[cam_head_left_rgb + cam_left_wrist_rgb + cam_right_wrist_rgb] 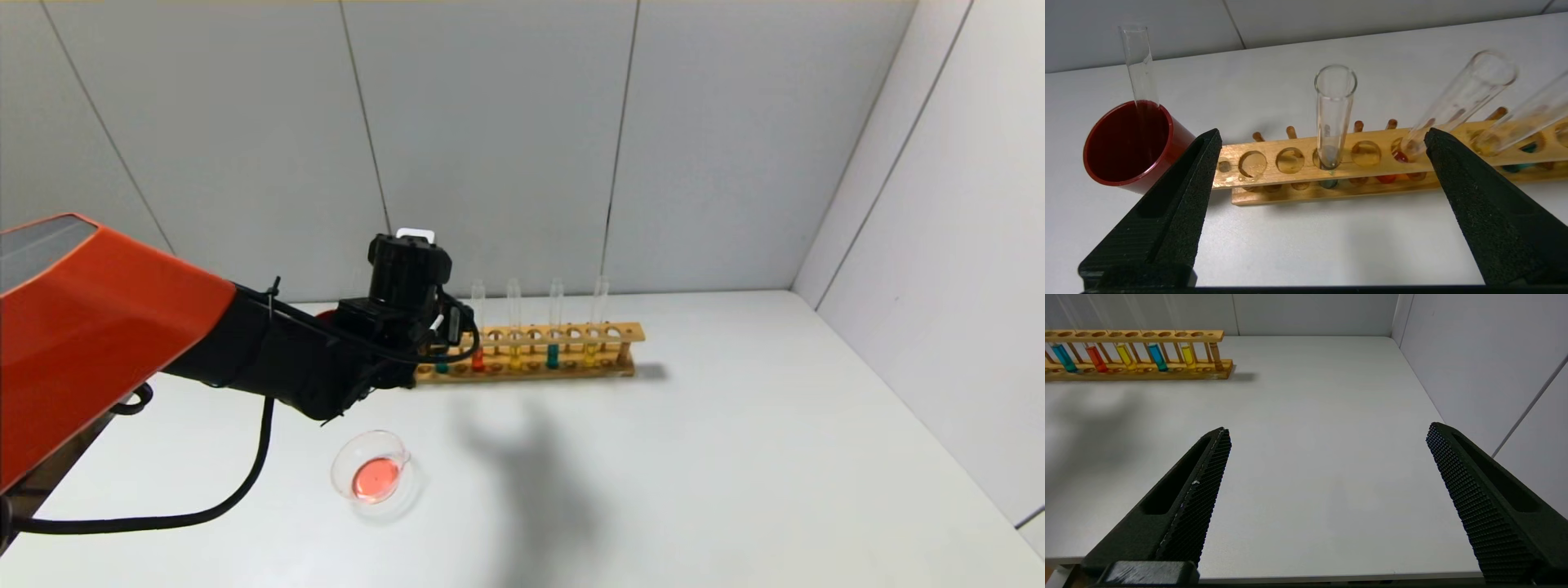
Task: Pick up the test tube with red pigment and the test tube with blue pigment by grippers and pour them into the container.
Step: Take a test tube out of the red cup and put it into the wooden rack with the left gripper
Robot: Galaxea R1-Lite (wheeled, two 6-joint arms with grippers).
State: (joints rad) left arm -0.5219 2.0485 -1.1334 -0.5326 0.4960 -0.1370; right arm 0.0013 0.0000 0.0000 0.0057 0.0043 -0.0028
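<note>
the left arm, orange at the shoulder and black toward the wrist, reaches forward and across from the left edge of the head view, its wrist ending at the left end of the long wooden test tube rack [531, 353]. the left gripper [1323, 155] points at the rack with its black fingers [1180, 192] spread wide and nothing between them; they flank a slender clear glass tube with blue pigment [1333, 118] standing upright in the rack, not touching it. left of the rack stands a dark red opaque cup [1128, 147] with another clear glass tube [1138, 65] rising from it. just right of the blue tube, the slender clear test tube with red pigment [1453, 102] sits in the rack; two yellow-liquid tubes and a second blue one follow along it. nearer the robot, the low clear glass dish with a pouring lip [371, 467] sits on the white table [735, 457], holding pink-red liquid. the right gripper [1327, 465] hovers above the bare table well right of the rack, fingers wide apart and empty; its height is hard to judge.
</note>
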